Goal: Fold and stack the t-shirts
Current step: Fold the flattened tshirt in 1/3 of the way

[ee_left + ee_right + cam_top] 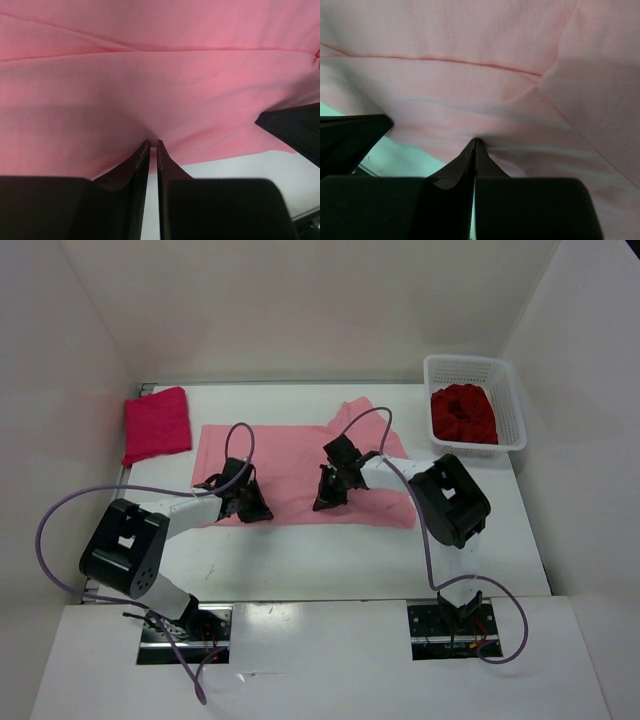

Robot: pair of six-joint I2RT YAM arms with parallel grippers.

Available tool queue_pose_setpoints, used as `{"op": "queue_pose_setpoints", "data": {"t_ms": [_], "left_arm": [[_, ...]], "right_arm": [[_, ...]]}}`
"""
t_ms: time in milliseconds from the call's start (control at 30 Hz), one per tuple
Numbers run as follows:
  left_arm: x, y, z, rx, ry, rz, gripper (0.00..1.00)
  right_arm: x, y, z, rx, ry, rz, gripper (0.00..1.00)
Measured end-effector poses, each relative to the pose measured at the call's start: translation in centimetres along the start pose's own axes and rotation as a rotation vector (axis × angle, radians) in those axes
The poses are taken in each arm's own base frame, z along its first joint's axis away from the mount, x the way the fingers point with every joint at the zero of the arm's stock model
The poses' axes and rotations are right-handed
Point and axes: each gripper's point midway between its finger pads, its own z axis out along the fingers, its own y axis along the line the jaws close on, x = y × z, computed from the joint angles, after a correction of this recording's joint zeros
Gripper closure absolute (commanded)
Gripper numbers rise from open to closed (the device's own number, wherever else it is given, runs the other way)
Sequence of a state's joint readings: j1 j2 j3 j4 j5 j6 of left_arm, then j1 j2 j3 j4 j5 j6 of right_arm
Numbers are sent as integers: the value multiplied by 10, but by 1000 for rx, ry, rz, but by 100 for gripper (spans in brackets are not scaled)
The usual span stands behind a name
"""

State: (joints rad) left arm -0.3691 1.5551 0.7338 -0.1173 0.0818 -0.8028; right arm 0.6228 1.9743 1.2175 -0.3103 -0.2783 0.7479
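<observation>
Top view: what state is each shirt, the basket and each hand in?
Pink shirt: spread out, near edge pinched.
Magenta shirt: folded, far left.
Basket: upright, one shirt inside.
Dark red shirt: crumpled in basket.
Left hand: shut on pink shirt.
Right hand: shut on pink shirt.

Left arm (125,550): black joint housings, white links.
Right arm (450,500): same black and white.
Cables (40,528): lilac, looping above the bench (300,560).
Fingers (132,167): black, tapered.
</observation>
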Motion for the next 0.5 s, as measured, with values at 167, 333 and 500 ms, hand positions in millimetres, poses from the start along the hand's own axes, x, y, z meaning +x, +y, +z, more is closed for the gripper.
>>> {"op": "queue_pose_setpoints", "data": {"t_ms": [167,333,500], "left_arm": [[12,6,-8,28,24,-61,82],[44,22,-30,20,74,-96,82],[84,38,-51,28,140,-144,81]], "right_arm": [[4,-2,-2,-20,-19,-16,100],[27,-12,-12,-21,-4,-29,100],[57,-26,-26,-2,48,-27,93]]}}
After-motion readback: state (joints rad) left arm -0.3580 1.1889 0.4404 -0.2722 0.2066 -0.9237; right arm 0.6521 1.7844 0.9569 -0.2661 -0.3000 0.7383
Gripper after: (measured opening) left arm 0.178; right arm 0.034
